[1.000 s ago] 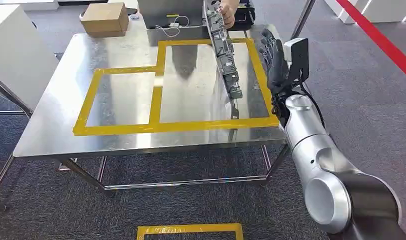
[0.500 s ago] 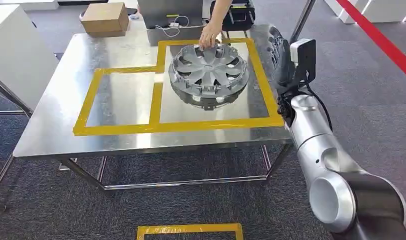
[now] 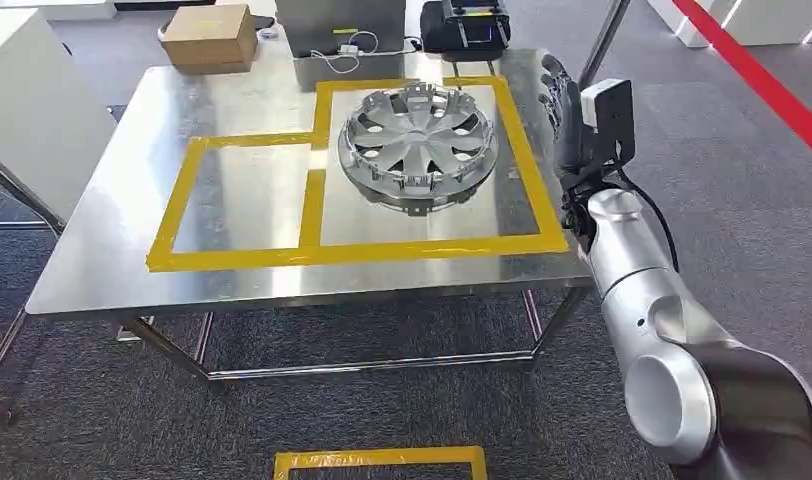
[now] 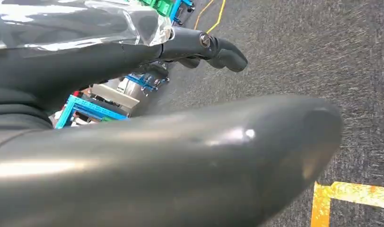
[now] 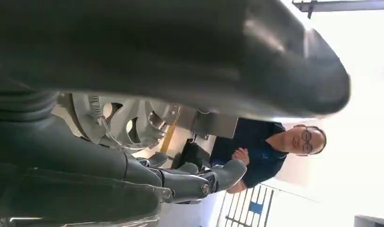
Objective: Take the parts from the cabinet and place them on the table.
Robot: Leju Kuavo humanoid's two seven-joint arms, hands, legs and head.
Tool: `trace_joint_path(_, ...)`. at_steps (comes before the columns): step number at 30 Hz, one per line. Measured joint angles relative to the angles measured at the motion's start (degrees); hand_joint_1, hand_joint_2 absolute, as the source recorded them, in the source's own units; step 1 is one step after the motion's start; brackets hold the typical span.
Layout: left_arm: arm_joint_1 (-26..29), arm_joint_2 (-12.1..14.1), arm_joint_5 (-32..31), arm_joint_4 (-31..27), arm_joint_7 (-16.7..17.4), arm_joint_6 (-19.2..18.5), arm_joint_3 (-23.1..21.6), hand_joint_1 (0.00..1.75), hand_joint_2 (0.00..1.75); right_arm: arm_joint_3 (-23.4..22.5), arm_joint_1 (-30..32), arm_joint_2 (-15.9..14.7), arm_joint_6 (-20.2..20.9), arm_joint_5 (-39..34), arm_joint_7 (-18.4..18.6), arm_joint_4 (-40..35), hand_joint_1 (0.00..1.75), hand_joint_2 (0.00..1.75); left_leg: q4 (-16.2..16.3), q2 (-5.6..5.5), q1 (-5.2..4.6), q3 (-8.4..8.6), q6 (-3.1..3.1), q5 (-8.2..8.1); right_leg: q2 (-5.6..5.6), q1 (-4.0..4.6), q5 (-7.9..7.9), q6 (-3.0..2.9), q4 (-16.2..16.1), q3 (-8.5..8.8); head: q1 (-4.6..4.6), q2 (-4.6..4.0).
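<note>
Looking out from our own chest, we meet first the yellow tape outline on the floor (image 3: 380, 460) just ahead of us, then our silver right arm rising along the right side of the counter (image 3: 92, 260). Our right hand (image 3: 562, 105) is raised at the counter's right edge, just beside the big taped square (image 3: 527, 150) and apart from the part; its fingers (image 5: 199, 182) are loosely curled with nothing between them, so we read it as released. Our left hand (image 4: 199, 45) hangs down over the carpet, its fingers (image 4: 228, 49) bent inward and holding nothing. Farther in, the wheel cover (image 3: 419, 146) lies flat inside the big taped square, toward its far side, untouched by either hand. A smaller taped square (image 3: 182, 190) sits to its left. Beyond the counter's far edge stand a cardboard box (image 3: 212, 35), a grey case with a cable (image 3: 342, 25) and a black device (image 3: 467, 22), and in the right wrist view a person (image 5: 266, 149) stands past the counter with arms folded. We judge the placing step done for this part. The next move likely calls for drawing our right arm clear without brushing the rim, then turning back toward the cabinet for another part.
</note>
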Motion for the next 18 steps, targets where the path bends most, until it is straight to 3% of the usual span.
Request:
trace_joint_path(2, -0.04, 0.0, -0.07, 0.07, -0.09, 0.0, -0.02, 0.0, 0.0, 0.15, -0.03, -0.04, 0.0, 0.06, 0.0, -0.28, 0.0, 0.0, -0.02, 0.0, -0.16, -0.04, 0.39, 0.06, 0.0, -0.07, 0.27, 0.49, -0.52, 0.21, 0.0, 0.0)
trace_joint_path(3, -0.06, 0.0, -0.09, 0.09, -0.11, 0.0, -0.04, 0.0, 0.0, 0.24, -0.04, -0.09, 0.0, 0.06, 0.0, -0.61, 0.0, 0.0, -0.78, 0.06, -0.11, 0.27, 0.95, 0.85, 0.11, 0.09, 0.71, 0.99, -0.85, 0.47, -0.04, 0.0)
trace_joint_path(5, -0.1, -0.11, -0.11, 0.22, -0.39, -0.02, -0.13, 0.0, 0.0, 0.41, -0.3, -0.48, -0.02, 0.09, 0.02, -0.74, 0.0, 0.0, -2.09, 0.62, 0.48, 0.75, 1.67, 1.76, 0.02, 0.13, -2.06, 1.01, 1.35, -0.6, 0.13, 0.0)
trace_joint_path(7, -0.1, -0.09, -0.11, 0.42, -0.63, -0.09, -0.37, 0.0, 0.0, 0.7, -0.29, -0.61, 0.11, 0.35, 0.04, -0.74, 0.0, 0.0, -2.08, 0.71, 0.49, 0.47, 1.86, 1.9, 0.02, 0.15, -6.6, 1.19, 9.89, -4.07, 0.13, 0.0)
trace_joint_path(8, -0.1, -0.09, -0.11, 0.44, -0.79, -0.13, -0.42, 0.0, 0.0, 0.94, -0.12, -0.7, 0.26, 0.72, 0.22, -0.74, 0.0, 0.0, -2.05, 0.72, 0.47, 0.32, 1.85, 1.94, 0.02, 0.15, -8.13, 1.33, 14.32, -5.92, 0.13, 0.0)
trace_joint_path(9, -0.1, -0.09, -0.11, 0.46, -0.85, -0.22, -0.42, 0.0, 0.0, 1.22, -0.05, -0.76, 0.48, 1.05, 0.48, -0.74, 0.0, 0.0, -2.0, 0.72, 0.48, 0.25, 1.8, 2.0, 0.01, 0.12, -8.19, 1.46, 16.59, -6.79, 0.15, 0.0)
trace_joint_path(10, -0.1, -0.09, -0.07, 0.5, -0.94, -0.31, -0.41, 0.0, 0.0, 1.46, -0.07, -0.79, 0.74, 1.2, 0.72, -0.74, 0.0, 0.0, -1.96, 0.75, 0.54, 0.24, 1.74, 2.04, 0.0, 0.04, -7.06, 1.46, 15.82, -6.26, 0.13, 0.0)
trace_joint_path(11, -0.11, -0.09, -0.07, 0.55, -0.96, -0.48, -0.42, 0.0, 0.0, 1.73, -0.18, -0.76, 0.85, 1.29, 0.79, -0.74, 0.0, 0.0, -1.86, 0.76, 0.64, 0.25, 1.65, 2.06, -0.03, -0.07, -4.83, 1.51, 12.51, -4.43, 0.15, 0.0)
trace_joint_path(13, -0.13, -0.09, -0.02, 0.59, -0.96, -0.7, -0.44, 0.0, 0.0, 2.12, -0.55, -0.74, 0.85, 1.72, 0.9, -0.74, 0.0, 0.0, -1.2, 0.74, 0.95, 0.11, 1.1, 1.79, -0.33, -0.5, -0.13, 1.88, 1.91, 1.04, 0.18, 0.0)
trace_joint_path(14, -0.17, 0.04, 0.02, 0.59, -0.92, -0.72, -0.44, 0.0, 0.0, 2.43, -0.73, -0.74, 0.92, 2.1, 0.96, -0.74, 0.0, 0.0, -0.8, 0.64, 0.64, -0.45, 0.44, 1.71, -0.23, -0.13, -1.5, 1.95, 0.2, 2.67, 0.2, 0.0)
trace_joint_path(15, -0.21, 0.02, 0.07, 0.61, -0.81, -0.77, -0.48, 0.0, 0.0, 2.86, -0.73, -0.68, 0.98, 2.4, 1.11, -0.74, 0.0, 0.0, -0.55, 0.56, 0.56, -0.78, 0.11, 1.86, 0.08, 0.0, -0.92, 0.98, 0.22, 2.03, 0.09, 0.0)
trace_joint_path(18, -0.17, 0.02, 0.39, 0.66, -0.06, -0.74, -0.48, 0.0, 0.0, 3.72, -0.78, -0.44, 1.2, 3.19, 1.12, -0.74, 0.0, 0.0, -0.49, 0.37, 0.66, -1.37, -0.8, 2.53, 0.07, 0.13, -0.78, -0.06, 0.42, 1.04, -0.07, 0.0)
